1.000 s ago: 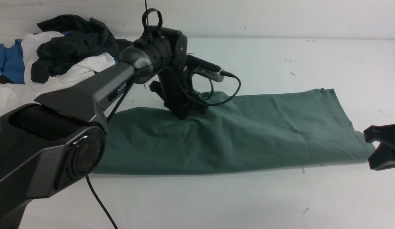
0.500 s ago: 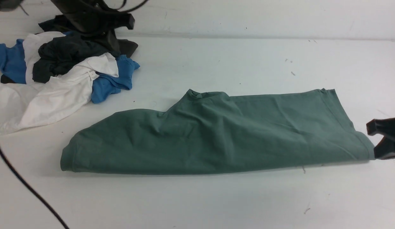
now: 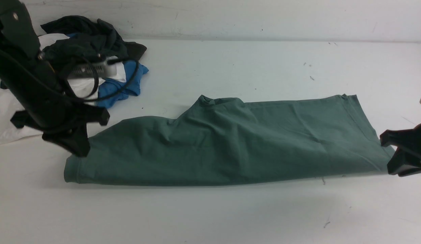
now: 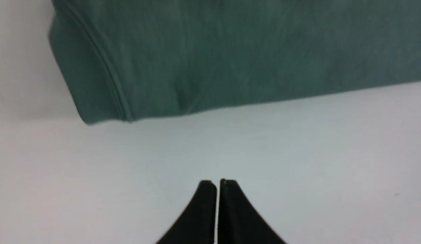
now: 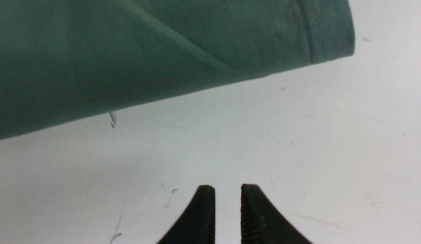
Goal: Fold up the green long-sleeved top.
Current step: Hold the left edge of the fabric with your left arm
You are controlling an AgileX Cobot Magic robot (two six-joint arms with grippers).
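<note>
The green long-sleeved top [image 3: 227,145] lies folded into a long band across the table, its ribbed neck bump at the far side in the middle. My left gripper [image 3: 80,149] hangs over the band's left end, shut with nothing in it; in the left wrist view the gripper [image 4: 217,183] shows its tips together above bare table, just short of the top [image 4: 231,51]. My right gripper [image 3: 392,157] is at the band's right end, next to the hem. The right wrist view shows that gripper [image 5: 227,187] slightly open and empty, with the top [image 5: 163,51] beyond.
A heap of other clothes [image 3: 92,64], dark, white and blue, lies at the far left behind my left arm [image 3: 31,88]. A white wall [image 3: 264,17] runs along the back of the white table [image 3: 210,213].
My left arm left the top's middle, swung up and away to the far left, then came down at the band's left end. The right gripper's fingers have parted a little.
</note>
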